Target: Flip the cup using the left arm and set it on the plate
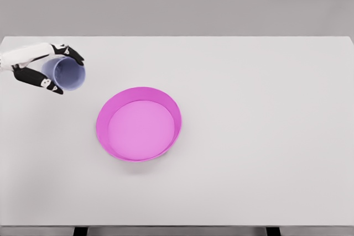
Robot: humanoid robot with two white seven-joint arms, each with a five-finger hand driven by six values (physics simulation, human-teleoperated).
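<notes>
A pale lavender cup [67, 73] is held on its side at the far left of the table, its open mouth facing right and toward me. My left hand [51, 69] comes in from the left edge and is shut on the cup, black-tipped fingers wrapped above and below it. A magenta plate [103, 115] with a raised rim sits near the table's middle, to the lower right of the cup and apart from it. The right arm does not show.
The white table [265, 109] spans the whole view, with its front edge near the bottom and a grey wall behind it.
</notes>
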